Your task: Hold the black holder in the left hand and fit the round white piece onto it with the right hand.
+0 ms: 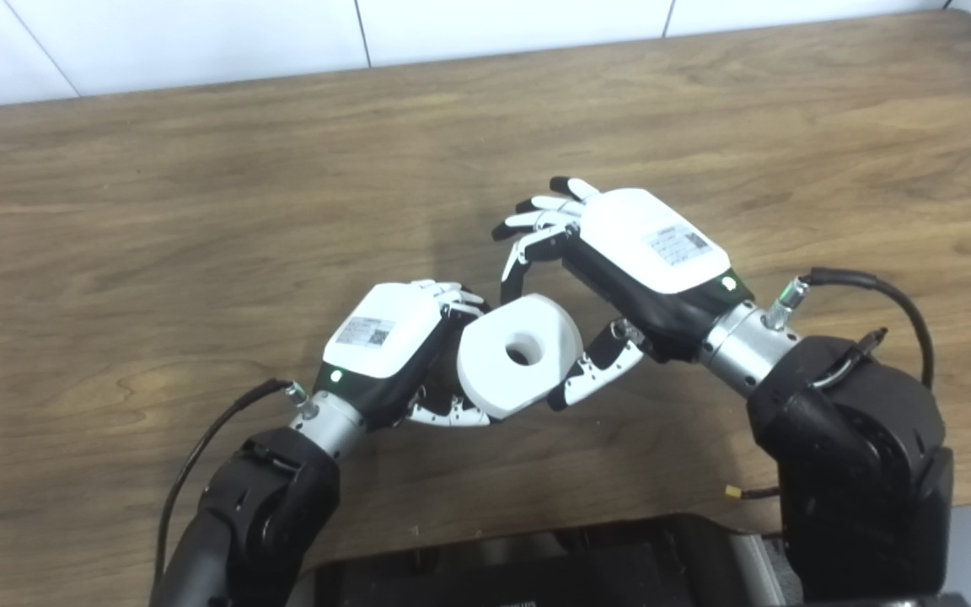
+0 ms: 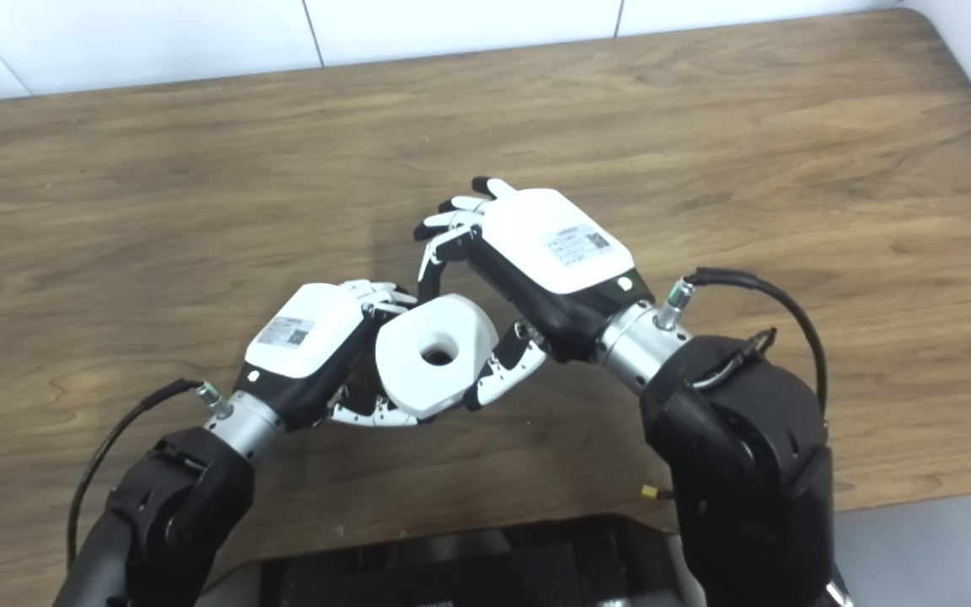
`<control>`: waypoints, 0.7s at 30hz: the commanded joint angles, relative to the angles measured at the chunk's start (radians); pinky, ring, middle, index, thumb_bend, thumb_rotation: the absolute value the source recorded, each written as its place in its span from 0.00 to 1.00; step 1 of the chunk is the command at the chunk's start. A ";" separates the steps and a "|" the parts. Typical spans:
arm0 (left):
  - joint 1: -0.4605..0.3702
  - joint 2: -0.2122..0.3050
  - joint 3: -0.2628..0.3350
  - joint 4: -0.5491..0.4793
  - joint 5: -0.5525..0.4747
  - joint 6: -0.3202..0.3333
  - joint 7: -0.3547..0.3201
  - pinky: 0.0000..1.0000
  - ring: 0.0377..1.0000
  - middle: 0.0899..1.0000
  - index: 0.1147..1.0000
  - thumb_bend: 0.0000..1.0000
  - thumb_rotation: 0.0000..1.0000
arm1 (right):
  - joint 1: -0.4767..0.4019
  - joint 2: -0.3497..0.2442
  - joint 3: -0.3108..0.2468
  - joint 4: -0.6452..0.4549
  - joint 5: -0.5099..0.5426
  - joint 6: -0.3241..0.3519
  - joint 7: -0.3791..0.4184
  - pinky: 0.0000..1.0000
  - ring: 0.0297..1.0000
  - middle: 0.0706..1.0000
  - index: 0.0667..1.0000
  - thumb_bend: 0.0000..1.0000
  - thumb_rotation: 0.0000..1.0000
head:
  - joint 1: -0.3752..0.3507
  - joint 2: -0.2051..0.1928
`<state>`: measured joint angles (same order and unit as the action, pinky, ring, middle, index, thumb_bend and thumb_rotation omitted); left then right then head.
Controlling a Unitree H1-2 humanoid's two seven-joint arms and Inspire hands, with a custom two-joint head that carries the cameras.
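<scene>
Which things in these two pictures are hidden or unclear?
- Black holder: not clearly seen in either view; the white piece and left robot hand cover it.
- Left hand's grip: hidden behind its own back.
- Right robot hand: whether it touches the piece is unclear in both views.
- Both arms: cut off by the bottom edge.

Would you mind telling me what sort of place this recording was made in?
Probably an indoor lab or test bench: a bare wood-grain table against a white panelled wall, with only the left hand, right hand and round white piece in use.
</scene>
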<state>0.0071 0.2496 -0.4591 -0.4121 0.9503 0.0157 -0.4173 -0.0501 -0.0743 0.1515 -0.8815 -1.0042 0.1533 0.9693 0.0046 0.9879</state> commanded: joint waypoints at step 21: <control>0.005 -0.005 -0.017 -0.006 0.008 -0.001 -0.033 0.86 0.83 0.75 0.42 0.52 0.05 | -0.010 -0.010 -0.001 -0.008 0.011 -0.010 -0.052 0.99 0.90 0.83 0.45 0.52 0.13 | 0.000 -0.001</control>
<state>0.0068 0.2482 -0.4597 -0.4140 0.9517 0.0172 -0.4242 -0.0439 -0.0850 0.1532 -0.8726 -1.0034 0.1533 0.9460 0.0031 0.9863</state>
